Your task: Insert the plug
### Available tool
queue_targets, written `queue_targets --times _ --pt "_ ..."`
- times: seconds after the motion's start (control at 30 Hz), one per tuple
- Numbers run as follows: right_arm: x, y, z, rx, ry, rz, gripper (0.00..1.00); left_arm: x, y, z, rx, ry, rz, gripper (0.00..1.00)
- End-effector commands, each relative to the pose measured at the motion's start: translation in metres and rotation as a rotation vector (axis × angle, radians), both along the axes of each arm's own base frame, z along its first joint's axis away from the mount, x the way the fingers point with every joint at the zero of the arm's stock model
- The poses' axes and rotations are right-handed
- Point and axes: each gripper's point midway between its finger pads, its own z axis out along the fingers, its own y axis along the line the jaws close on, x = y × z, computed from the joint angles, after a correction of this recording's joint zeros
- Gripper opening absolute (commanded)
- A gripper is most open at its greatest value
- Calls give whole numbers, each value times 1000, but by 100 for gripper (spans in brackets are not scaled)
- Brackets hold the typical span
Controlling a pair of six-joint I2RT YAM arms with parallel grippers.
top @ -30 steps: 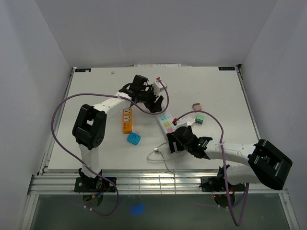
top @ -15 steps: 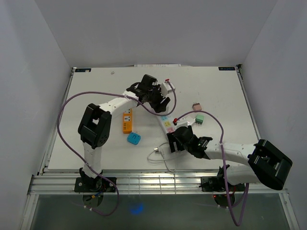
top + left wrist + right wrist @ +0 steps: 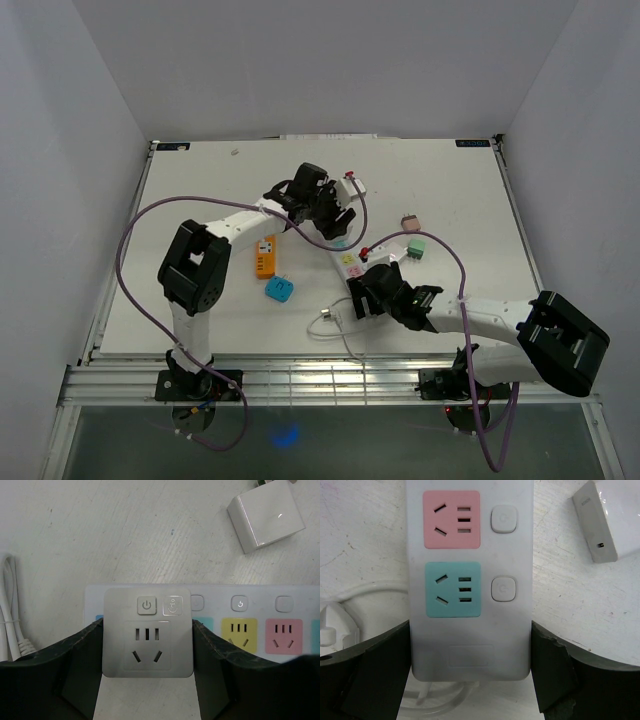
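The left gripper [image 3: 147,630] clasped the white plug [image 3: 147,647] by its sides, squarely over the power strip [image 3: 469,580] beside the yellow socket [image 3: 239,629], the strip's long axis crossing its fingers, while the right gripper [image 3: 470,647] clamped the strip's near end on the surface.

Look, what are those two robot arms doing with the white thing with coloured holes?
They're plugging something in. The right gripper clamps one end of the white power strip. The left gripper holds a square white adapter over a socket further along it. It is not pushed in yet.
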Motion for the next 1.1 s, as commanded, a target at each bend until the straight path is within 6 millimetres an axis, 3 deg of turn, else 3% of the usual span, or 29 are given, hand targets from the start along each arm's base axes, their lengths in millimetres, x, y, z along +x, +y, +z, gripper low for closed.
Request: queue_targets --times 0.0,0.47,1.07 --pt "-6 5 -2 12 22 22 74 -29 22 -33 74 107 29 0" --pt "-7 3 2 41 18 18 70 -45 21 -36 -102 98 78 0" --pt "-5 5 3 53 30 30 69 -62 31 -52 -127 146 128 0"
